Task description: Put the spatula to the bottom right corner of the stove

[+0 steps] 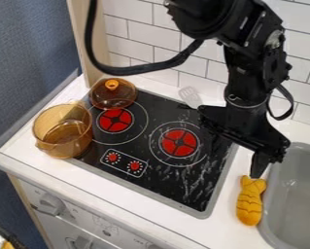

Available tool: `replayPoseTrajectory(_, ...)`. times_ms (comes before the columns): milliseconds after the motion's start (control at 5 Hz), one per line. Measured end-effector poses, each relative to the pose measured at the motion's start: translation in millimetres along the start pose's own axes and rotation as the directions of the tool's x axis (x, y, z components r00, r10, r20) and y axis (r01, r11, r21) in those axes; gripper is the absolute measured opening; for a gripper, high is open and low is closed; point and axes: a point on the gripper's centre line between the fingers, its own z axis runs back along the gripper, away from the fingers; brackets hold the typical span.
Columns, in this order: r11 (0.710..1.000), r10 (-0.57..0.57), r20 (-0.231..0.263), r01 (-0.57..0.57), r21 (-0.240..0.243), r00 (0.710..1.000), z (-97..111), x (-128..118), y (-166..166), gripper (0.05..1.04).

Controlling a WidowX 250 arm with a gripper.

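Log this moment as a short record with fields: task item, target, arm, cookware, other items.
task item: light slotted spatula, its head at the stove's back edge near the tiled wall
target: the stove's bottom right corner; spatula not there
arm: black, in from the top edge, over the stove's right side
cookware: amber see-through pot at the stove's left side, uncovered; its lid apart, at the upper left corner
other items: yellow fish-shaped object on the counter, between stove and grey sink
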Motion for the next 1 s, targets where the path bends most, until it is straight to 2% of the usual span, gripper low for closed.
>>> replayPoseTrajectory(200,0.97,0.228,0.109,-0.235,0.057,0.967,1.4,14.3,12.5,0.999)
replayPoseTrajectory(400,0.905,0.401,0.177,-0.419,0.077,0.899,-2.1,22.8,20.3,0.999)
replayPoseTrajectory(600,0.819,0.555,0.214,-0.573,0.032,0.804,-7.6,41.6,26.3,0.999)
replayPoseTrajectory(800,0.755,0.643,0.205,-0.655,-0.012,0.738,-17.4,59.3,29.2,0.999)
replayPoseTrajectory(1000,0.704,0.696,0.227,-0.71,-0.026,0.682,-22.1,77.3,32.9,0.999)
